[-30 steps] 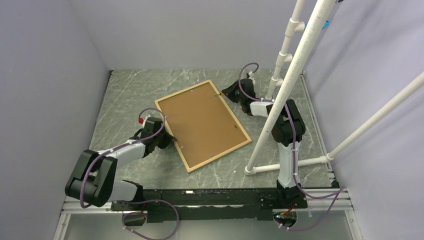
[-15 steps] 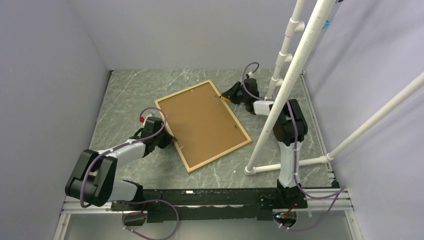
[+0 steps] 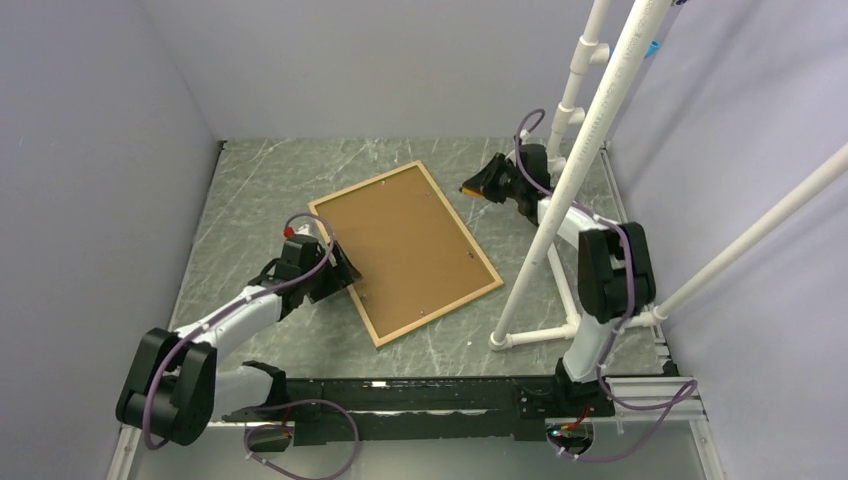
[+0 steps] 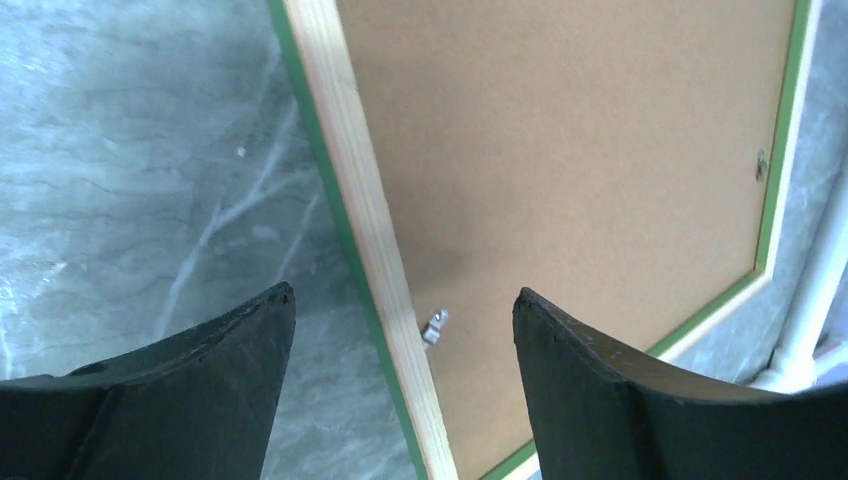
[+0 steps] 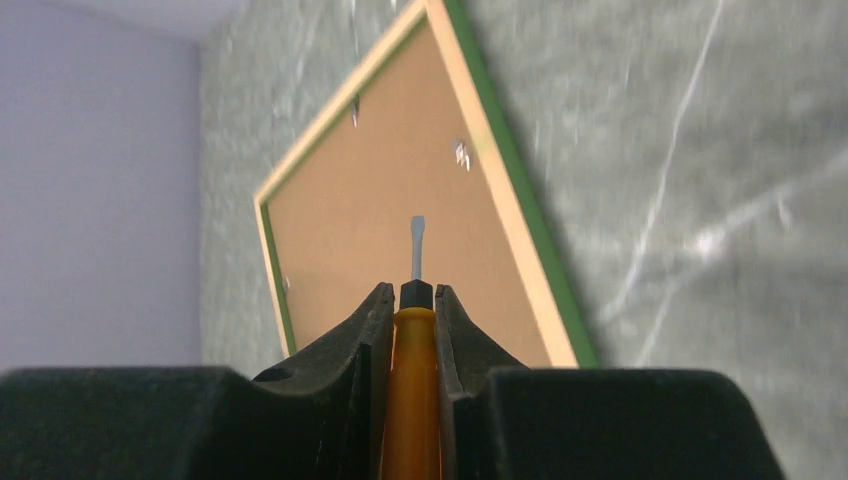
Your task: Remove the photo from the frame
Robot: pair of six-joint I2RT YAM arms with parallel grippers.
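Observation:
The frame [image 3: 366, 183] lies face down on the marble table, its light wood rim up. The brown backing board [image 3: 405, 250] fills it, and the photo is hidden beneath. My left gripper [image 3: 338, 264] is open at the frame's left edge. In the left wrist view its jaws [image 4: 402, 293] straddle the wood rim [image 4: 370, 220] above a small metal clip [image 4: 434, 326]. My right gripper [image 3: 480, 184] hovers off the frame's far right corner, shut on an orange-handled screwdriver [image 5: 412, 380]. The screwdriver's blade points towards the backing board [image 5: 390, 200].
A white pipe stand [image 3: 560, 200] rises at the right, close beside my right arm, with its base pipe [image 3: 530, 338] lying on the table. Pale walls enclose the table on the left, back and right.
My left gripper has opened and shifted slightly along the frame's left edge. My right gripper has pulled the screwdriver back from the frame's corner, to the right and away.

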